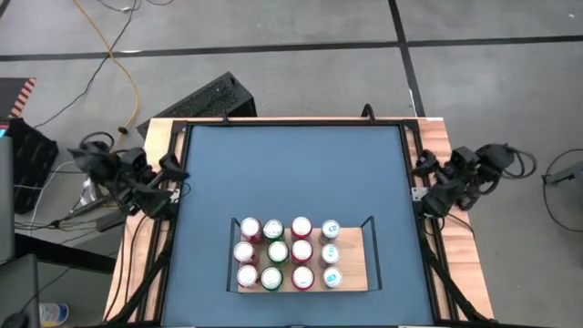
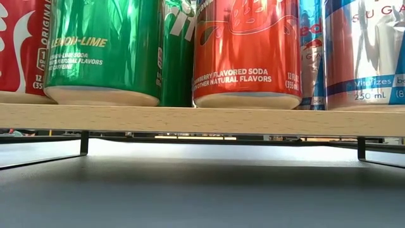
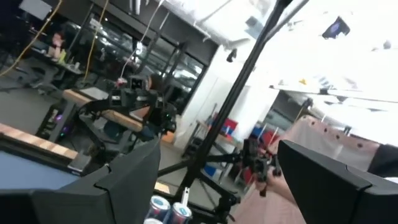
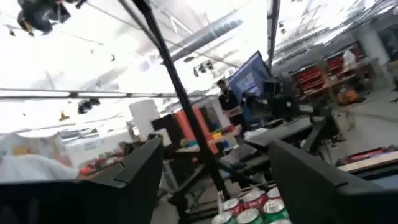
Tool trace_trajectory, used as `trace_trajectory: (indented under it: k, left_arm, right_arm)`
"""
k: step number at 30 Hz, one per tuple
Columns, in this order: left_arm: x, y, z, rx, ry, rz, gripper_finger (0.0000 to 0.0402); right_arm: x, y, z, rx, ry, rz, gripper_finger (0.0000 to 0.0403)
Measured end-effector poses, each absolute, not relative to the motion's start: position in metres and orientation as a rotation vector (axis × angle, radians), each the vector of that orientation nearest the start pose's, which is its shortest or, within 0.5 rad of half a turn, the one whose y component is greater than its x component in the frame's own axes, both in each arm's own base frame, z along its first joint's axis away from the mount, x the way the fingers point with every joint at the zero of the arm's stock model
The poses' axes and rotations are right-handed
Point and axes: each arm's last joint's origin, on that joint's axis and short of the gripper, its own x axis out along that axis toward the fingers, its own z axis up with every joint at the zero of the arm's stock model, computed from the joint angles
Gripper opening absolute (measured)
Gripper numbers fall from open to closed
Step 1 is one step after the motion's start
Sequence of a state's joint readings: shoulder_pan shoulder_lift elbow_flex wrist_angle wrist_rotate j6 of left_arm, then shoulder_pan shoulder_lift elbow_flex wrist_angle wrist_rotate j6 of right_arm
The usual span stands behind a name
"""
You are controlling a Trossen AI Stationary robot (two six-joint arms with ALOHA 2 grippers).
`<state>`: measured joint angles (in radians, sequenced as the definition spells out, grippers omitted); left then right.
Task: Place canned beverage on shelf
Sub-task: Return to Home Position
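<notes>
The shelf (image 1: 353,273), a light-wood board on thin black rails, stands on the blue table near its front edge. Several cans (image 1: 287,253) stand upright on it in rows, red, green and silver-blue. The low view looks at the board's edge (image 2: 202,119) with a green can (image 2: 101,50) and a red can (image 2: 247,50) above it. My left gripper (image 1: 171,182) (image 3: 217,149) is open at the table's left edge, nothing between its fingers. My right gripper (image 1: 424,189) (image 4: 216,144) is open at the right edge, likewise holding nothing. Both wrist views catch can tops (image 4: 249,208) low down.
The blue tabletop (image 1: 291,169) has wooden strips along its left and right sides. A strip of bare board shows at the shelf's right end. A black slab (image 1: 209,100) and cables lie on the floor beyond the far left corner. A person (image 4: 225,93) shows in the room behind.
</notes>
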<state>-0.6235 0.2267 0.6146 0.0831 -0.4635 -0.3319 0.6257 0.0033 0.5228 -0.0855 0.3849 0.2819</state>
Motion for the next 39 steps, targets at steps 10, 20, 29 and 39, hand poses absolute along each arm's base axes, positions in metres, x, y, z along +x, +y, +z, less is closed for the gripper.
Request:
trace_trajectory:
  k: [10, 20, 29, 39]
  left_arm:
    - [0.051, -0.018, 0.28, -0.598, -0.425, -0.139, 0.0311]
    - [0.074, -0.035, 0.218, -0.659, -0.39, -0.19, 0.0311]
    - [0.08, -0.039, 0.198, -0.611, -0.268, -0.156, 0.0311]
    - [0.083, -0.041, 0.186, -0.613, -0.16, -0.118, 0.0311]
  right_arm:
    - [0.043, 0.014, 0.289, 0.441, -0.244, 0.173, 0.0284]
    - [0.073, 0.034, 0.227, 0.358, -0.263, 0.154, 0.0284]
    - [0.085, 0.042, 0.185, 0.342, -0.154, 0.151, 0.0284]
    - [0.085, 0.043, 0.176, 0.298, -0.072, 0.164, 0.0284]
